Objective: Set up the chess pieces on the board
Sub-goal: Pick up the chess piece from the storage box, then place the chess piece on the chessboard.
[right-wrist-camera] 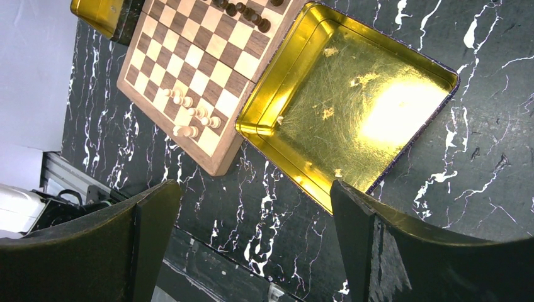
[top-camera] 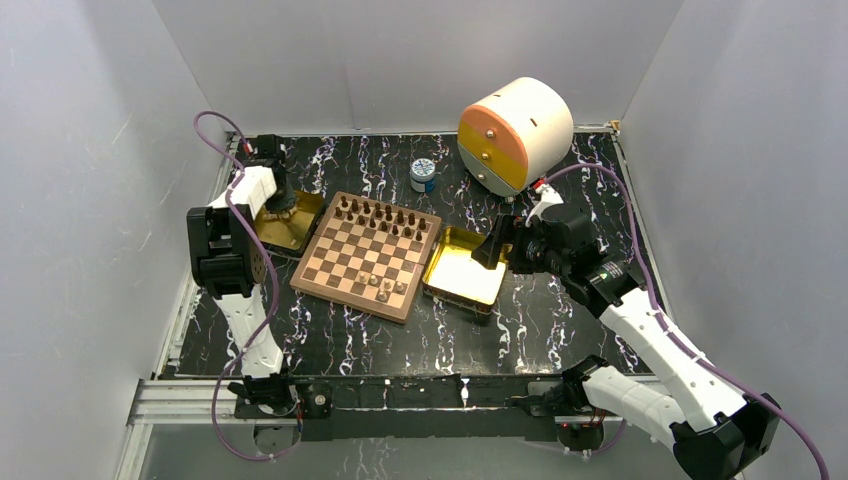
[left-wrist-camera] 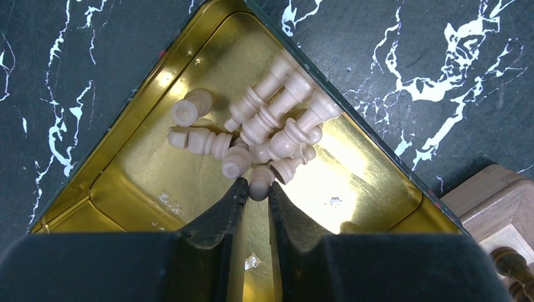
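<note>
The board [top-camera: 345, 300] lies in the middle of the black marbled table. Dark chess pieces [top-camera: 385, 216] stand along its far rows, and a few pale ones [top-camera: 385, 288] stand near its front right corner. My left gripper [left-wrist-camera: 257, 190] is down in the left gold tray [left-wrist-camera: 138, 170], shut on the round head of a pale piece [left-wrist-camera: 261, 182] at the edge of a heap of lying pale pieces [left-wrist-camera: 277, 119]. My right gripper [right-wrist-camera: 253, 189] hangs open above the table, at the right edge of the bare right gold tray [right-wrist-camera: 352, 107], with nothing between its fingers.
A white, orange and yellow drum [top-camera: 515, 133] and a small blue-and-white jar [top-camera: 423, 175] stand behind the board. The board's corner [left-wrist-camera: 497, 201] lies close to the left tray. White walls close in the table on three sides.
</note>
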`<state>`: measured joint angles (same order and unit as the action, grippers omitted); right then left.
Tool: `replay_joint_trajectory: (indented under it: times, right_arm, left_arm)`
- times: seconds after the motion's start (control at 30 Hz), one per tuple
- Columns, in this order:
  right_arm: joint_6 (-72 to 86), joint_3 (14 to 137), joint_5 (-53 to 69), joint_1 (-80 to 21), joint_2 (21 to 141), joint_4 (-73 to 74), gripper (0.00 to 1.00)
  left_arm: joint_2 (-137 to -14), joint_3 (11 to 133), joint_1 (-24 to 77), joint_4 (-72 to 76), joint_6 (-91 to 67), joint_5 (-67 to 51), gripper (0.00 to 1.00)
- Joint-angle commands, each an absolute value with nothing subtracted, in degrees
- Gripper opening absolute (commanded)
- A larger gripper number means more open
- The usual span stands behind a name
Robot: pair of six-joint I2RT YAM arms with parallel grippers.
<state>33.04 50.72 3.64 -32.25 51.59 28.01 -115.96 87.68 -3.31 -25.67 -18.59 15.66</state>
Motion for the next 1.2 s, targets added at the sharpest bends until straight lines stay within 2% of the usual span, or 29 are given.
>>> replay_joint_trajectory:
  times: [0.0,0.6,1.17]
  right_arm:
    - [33.38,51.73,4.35,-32.08,50.96,24.76,0.99]
    - [30.63,55.41,3.08,-32.06,51.50,28.28,0.99]
    - [31.35,55.33,1.61,-32.08,50.50,29.71,0.99]
  left_arm:
    - [-112.98,89.86,-3.78,-30.74,-18.10,15.97,0.12]
    - [-102.10,83.74,-2.39,-34.94,-17.24,10.94,0.13]
    - [-92.42,75.29,14.18,-37.58,-17.42,11.26,0.13]
